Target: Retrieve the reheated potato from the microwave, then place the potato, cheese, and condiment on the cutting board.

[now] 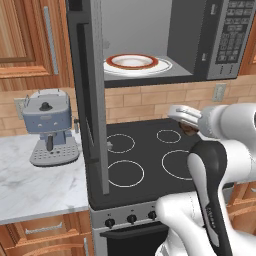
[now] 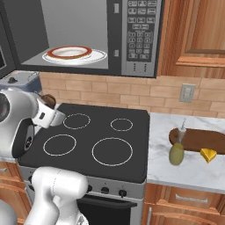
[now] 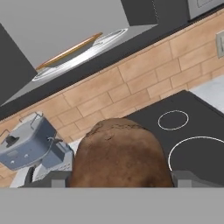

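My gripper (image 1: 186, 124) (image 2: 46, 107) (image 3: 120, 176) hangs near the stove's front edge, shut on the dark brown potato (image 1: 189, 131) (image 2: 48, 100) (image 3: 121, 154). The potato bulges up between the two fingers in the hand view. Above, the microwave (image 1: 220, 35) (image 2: 140, 35) stands open, its door (image 1: 93, 100) swung out to the left, with a white red-rimmed plate (image 1: 131, 62) (image 2: 70, 53) inside. On the marble counter to the right lies the dark cutting board (image 2: 207, 139). The olive-green condiment bottle (image 2: 176, 152) stands at its near left edge, and the yellow cheese wedge (image 2: 208, 154) rests at its front edge.
A black stove top (image 1: 145, 160) (image 2: 96, 136) with several ring burners lies under the arm. A grey-blue coffee machine (image 1: 50, 127) (image 3: 26, 146) sits on the left counter. The open door reaches down over the stove's left side. A wall outlet (image 2: 186, 93) is above the right counter.
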Controlling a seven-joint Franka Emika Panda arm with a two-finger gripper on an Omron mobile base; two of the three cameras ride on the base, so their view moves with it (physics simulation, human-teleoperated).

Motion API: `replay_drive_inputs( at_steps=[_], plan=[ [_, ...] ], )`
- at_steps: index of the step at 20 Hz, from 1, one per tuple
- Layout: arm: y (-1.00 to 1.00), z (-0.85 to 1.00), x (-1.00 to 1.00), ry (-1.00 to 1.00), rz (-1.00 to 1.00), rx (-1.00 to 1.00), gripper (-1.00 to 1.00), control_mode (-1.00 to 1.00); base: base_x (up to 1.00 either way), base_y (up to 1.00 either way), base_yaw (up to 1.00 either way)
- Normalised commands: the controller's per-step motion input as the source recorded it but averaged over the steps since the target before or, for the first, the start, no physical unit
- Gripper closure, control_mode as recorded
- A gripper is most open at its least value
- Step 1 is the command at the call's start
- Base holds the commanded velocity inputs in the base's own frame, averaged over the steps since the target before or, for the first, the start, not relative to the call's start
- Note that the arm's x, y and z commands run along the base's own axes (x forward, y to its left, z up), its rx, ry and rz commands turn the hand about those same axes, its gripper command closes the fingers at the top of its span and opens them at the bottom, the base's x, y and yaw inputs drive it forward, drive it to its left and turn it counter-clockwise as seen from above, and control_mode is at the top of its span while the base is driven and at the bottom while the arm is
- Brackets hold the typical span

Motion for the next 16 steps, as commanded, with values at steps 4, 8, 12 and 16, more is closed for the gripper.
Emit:
replay_drive_inputs(
  at_steps=[4, 8, 12, 16],
  plan=[
    [-0.42, -0.05, -0.01, 0.05, -0.03, 0.11, 1.00, -1.00, 0.00, 0.00, 0.00],
    [-0.61, -0.02, 0.00, 0.07, -0.08, 0.20, 1.00, -1.00, 0.00, 0.00, 0.00],
    [-0.63, -0.02, 0.00, 0.09, -0.04, 0.23, 1.00, -1.00, 0.00, 0.00, 0.00],
    [-0.32, -0.02, 0.05, 0.12, -0.02, 0.06, 1.00, -1.00, 0.00, 0.00, 0.00]
  ],
)
